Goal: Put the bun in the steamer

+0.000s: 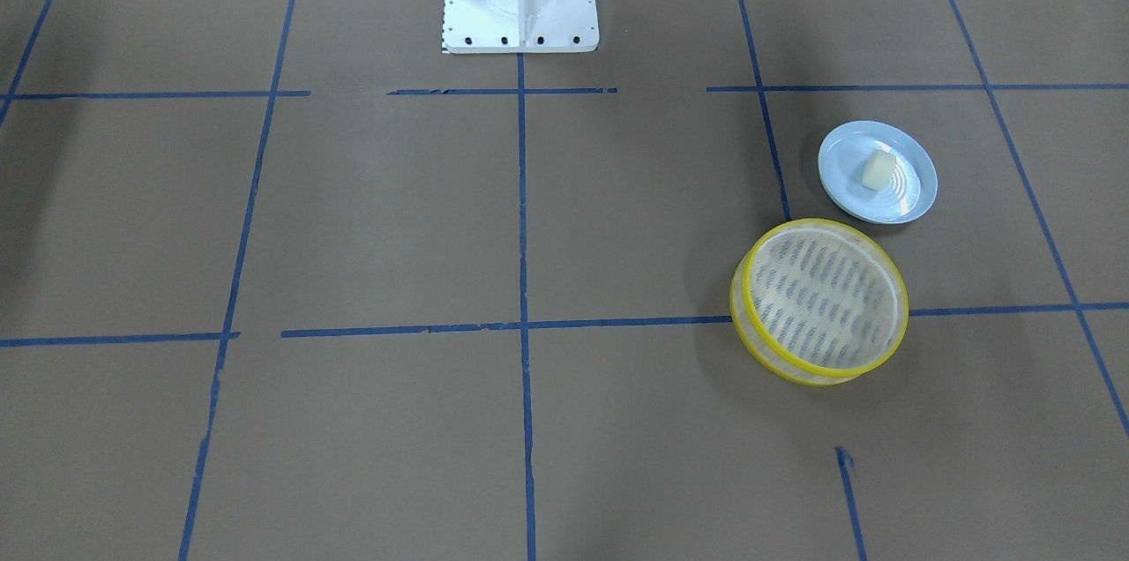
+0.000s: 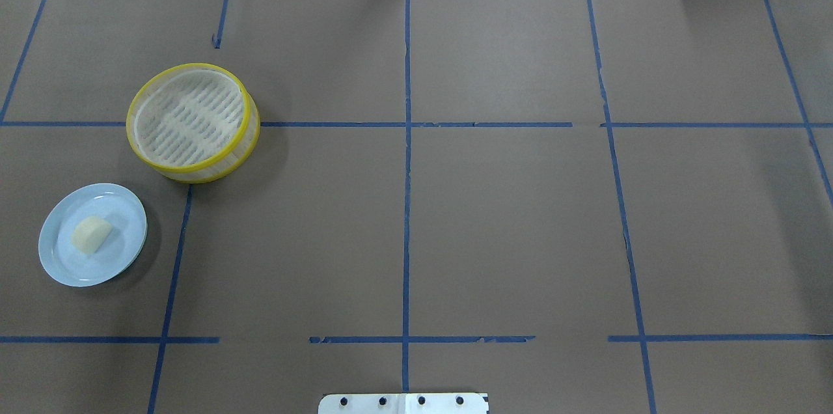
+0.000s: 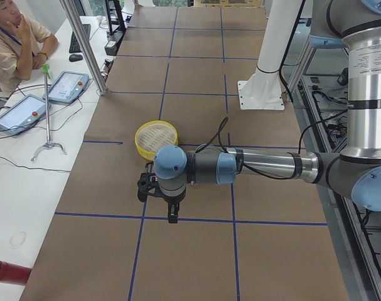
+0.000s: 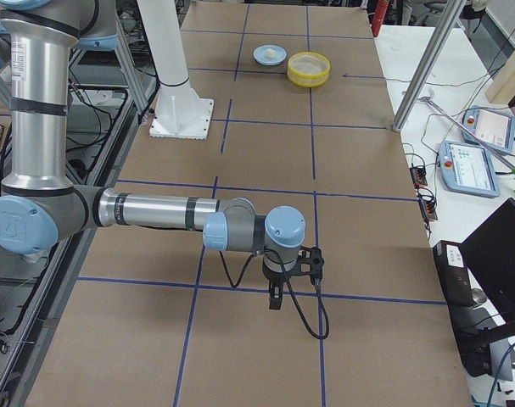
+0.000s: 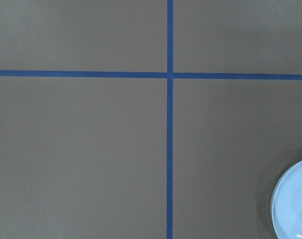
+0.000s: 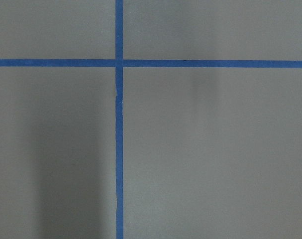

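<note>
Bun seen on blue plate, near steamer, on left half of surface. Left claw judged nearer; right claw well apart. Whether either claw is parted cannot be told.

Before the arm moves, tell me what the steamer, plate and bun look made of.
Steamer: probably plastic; bright yellow rims, pale translucent woven mesh, slotted floor.
Plate: glazed ceramic or glossy plastic, hard to say; light blue with shiny highlights.
Bun: soft, matte cream lump, perhaps foam or dough; no gloss.
</note>
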Controlling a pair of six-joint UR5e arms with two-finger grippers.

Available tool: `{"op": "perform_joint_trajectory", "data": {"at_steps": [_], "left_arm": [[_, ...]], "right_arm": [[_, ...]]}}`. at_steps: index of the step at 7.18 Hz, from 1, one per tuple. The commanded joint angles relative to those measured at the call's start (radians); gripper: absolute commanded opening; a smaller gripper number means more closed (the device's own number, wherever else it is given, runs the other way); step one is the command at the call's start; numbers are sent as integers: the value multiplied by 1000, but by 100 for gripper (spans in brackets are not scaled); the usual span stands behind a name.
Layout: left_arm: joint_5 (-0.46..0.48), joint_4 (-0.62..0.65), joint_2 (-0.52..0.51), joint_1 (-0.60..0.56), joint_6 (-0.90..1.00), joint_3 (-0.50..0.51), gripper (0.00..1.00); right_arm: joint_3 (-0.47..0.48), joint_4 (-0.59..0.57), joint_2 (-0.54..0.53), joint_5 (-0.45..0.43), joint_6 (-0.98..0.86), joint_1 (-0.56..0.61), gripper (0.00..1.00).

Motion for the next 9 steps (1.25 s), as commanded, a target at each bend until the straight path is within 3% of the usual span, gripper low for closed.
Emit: {"op": "perform_joint_trajectory", "data": {"at_steps": [1, 4, 5, 6, 7, 8, 9], "left_arm": [[-1, 10, -18, 0, 0, -12, 100], [7, 1, -11, 0, 3, 4, 100], [-2, -78, -14, 28, 4, 11, 100], [-12, -234, 1, 87, -43, -16, 100], [-16, -395, 39, 159, -228, -24, 100], [-15, -509, 53, 300, -302, -24, 99], [-19, -531, 52, 375, -333, -36, 97]], "right_arm": [[0, 0, 0, 0, 0, 0, 100], [0, 0, 0, 0, 0, 0, 100], [0, 0, 0, 0, 0, 0, 100], [0, 0, 0, 0, 0, 0, 100], [0, 0, 0, 0, 0, 0, 100], [0, 0, 0, 0, 0, 0, 100], [0, 0, 0, 0, 0, 0, 100]]}}
